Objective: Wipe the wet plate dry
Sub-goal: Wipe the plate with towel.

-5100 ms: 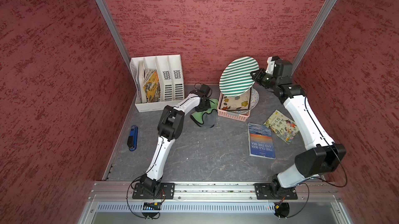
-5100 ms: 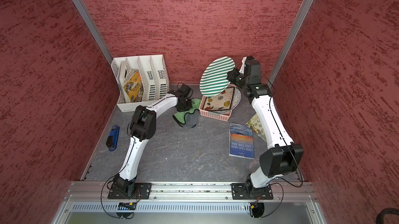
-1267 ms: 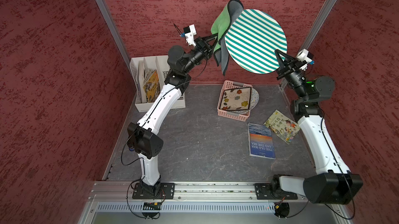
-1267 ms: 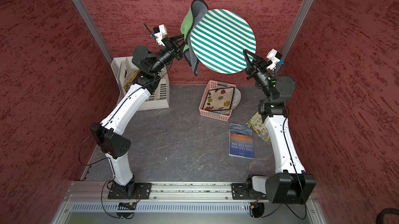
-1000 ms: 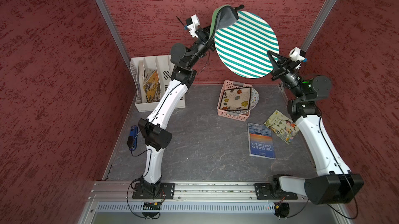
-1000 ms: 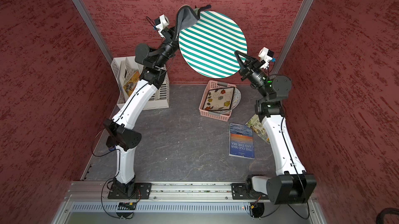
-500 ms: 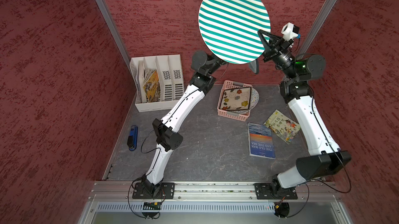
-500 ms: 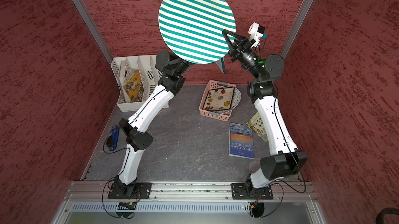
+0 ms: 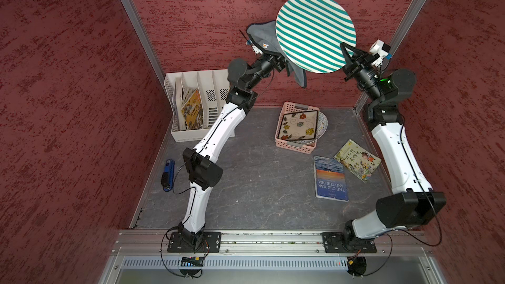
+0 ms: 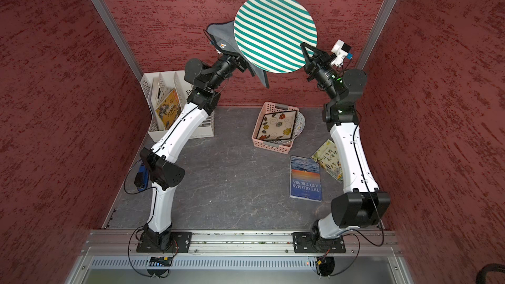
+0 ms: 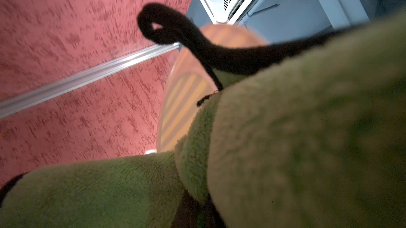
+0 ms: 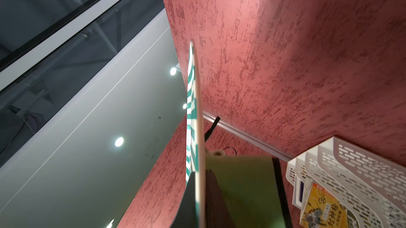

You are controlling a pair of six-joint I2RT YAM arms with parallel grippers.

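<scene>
While both arms reach high above the grey table (image 9: pixel 259 203), the striped plate (image 9: pixel 315 32) is up in the air near the back wall, well above everything else, with its green-and-white face tilted toward the camera in both top views. White file rack (image 9: pixel 202 99) stands in the back left corner with 1 yellow booklet in it. Green cloth (image 9: pixel 263 33), grey on the side seen from above, hangs behind the plate's left edge. The right wrist view shows it just beside the plate's back (image 12: pixel 198 128); real contact unclear. Pink basket (image 9: pixel 295 147) sits at the back middle of the table with a square floral dish (image 9: pixel 297 126) in it. 2 books lie flat on the right: a blue one (image 9: pixel 330 177) and an illustrated one (image 9: pixel 356 163), corners touching. Right gripper (image 9: pixel 345 48) is clamped on the plate's lower right rim. Left gripper (image 9: pixel 278 60) is clenched on the cloth, mostly hidden by it. Small blue device (image 9: pixel 167 172) lies at the table's left edge.
</scene>
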